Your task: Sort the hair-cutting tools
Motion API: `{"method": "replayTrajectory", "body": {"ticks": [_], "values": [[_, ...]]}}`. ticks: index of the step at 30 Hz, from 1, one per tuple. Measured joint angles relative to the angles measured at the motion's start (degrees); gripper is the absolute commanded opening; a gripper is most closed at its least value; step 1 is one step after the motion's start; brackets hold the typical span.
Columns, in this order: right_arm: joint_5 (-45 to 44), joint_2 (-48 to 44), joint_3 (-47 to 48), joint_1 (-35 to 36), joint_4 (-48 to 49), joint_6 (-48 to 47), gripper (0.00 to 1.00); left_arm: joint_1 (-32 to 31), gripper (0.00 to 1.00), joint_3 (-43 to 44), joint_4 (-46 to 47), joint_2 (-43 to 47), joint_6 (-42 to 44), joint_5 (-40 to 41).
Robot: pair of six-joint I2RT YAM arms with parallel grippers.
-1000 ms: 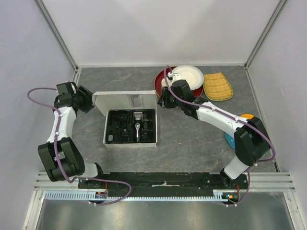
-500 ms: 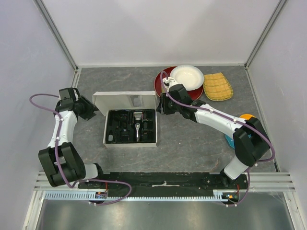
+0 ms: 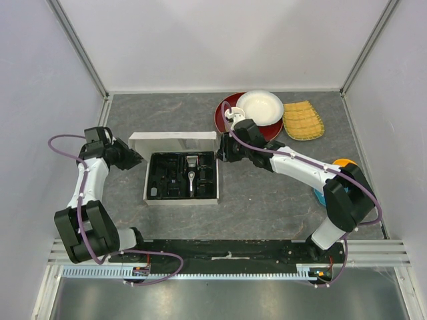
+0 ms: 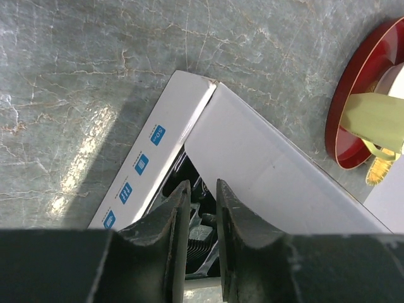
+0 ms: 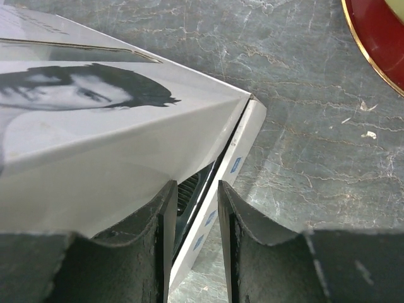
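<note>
Finding the clipper [image 3: 191, 175] nested in the box [image 3: 180, 201], we have only the lid [image 3: 167, 138] left to shut, and cannot tell whether the left fingers [image 4: 165, 233] or right fingers [image 5: 249, 227] clench it

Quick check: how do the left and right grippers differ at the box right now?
The left gripper is at the left end of the raised lid of the white box, with grey table beside it; the right gripper is at the lid's right end, close to the red plate. The left faces a plain white lid surface, the right a printed portrait. Both show fingers only narrowly apart.
</note>
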State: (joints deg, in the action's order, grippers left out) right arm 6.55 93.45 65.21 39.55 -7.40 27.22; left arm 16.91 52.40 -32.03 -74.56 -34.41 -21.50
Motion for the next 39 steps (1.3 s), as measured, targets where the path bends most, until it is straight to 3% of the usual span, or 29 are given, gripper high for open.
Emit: {"method": "replayTrajectory", "body": {"ticks": [17, 27, 30, 39], "values": [[-2.9, -1.9, -2.7, 0.4, -0.3, 0.0, 0.42, 0.0, 0.32, -2.0, -0.1, 0.0, 1.1, 1.4], [-11.5, -2.1, 2.6, 0.4, -4.1, -0.3, 0.50, 0.0, 0.42, 7.8, -5.8, 3.5, 2.1, 11.2], [-9.9, -2.1, 5.6, 0.4, -2.9, -0.8, 0.62, 0.0, 0.45, 11.3, -5.6, 4.6, 2.3, 10.6], [1.8, -2.2, 3.6, 1.8, -0.1, -4.0, 0.71, -0.1, 0.50, 11.7, -4.2, 4.0, 2.8, 1.6]]}}
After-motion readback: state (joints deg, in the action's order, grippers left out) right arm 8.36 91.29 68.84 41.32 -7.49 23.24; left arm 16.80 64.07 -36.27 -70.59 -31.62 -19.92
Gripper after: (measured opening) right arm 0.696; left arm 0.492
